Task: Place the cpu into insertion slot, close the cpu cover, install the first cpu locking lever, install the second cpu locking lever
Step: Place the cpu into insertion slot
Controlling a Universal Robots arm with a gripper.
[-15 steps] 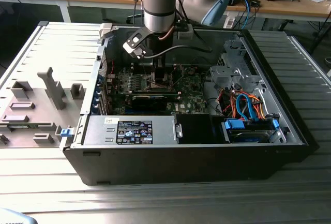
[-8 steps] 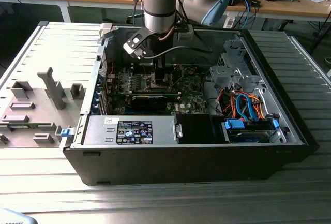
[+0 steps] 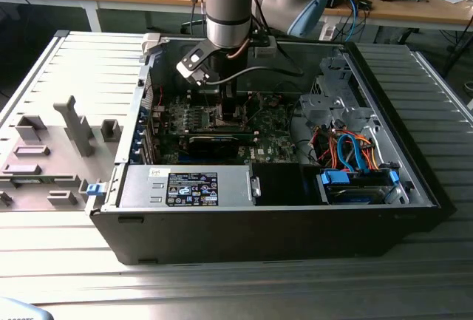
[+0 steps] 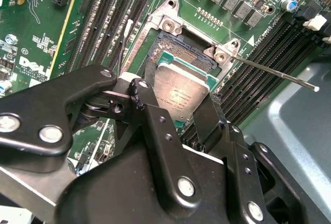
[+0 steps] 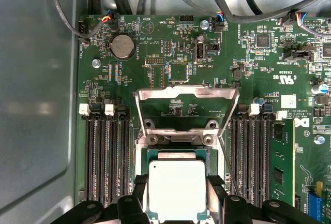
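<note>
Cpu [image 5: 177,190] placement is judged the step in hand. Computer case [image 3: 222,239] lies open, with the green board [image 3: 273,146] inside. Gripper [image 5: 177,182] is pinched on 2 opposite edges of the chip. Cover [image 5: 186,92] is swung up, clear of the slot [image 4: 178,45]. Chip is held over the slot, partly covering it; whether it is seated cannot be told. Judged: the chip should be levelled, squared to the slot rim, lowered without side force, and steered clear of the thin lever [image 4: 274,72].
</note>
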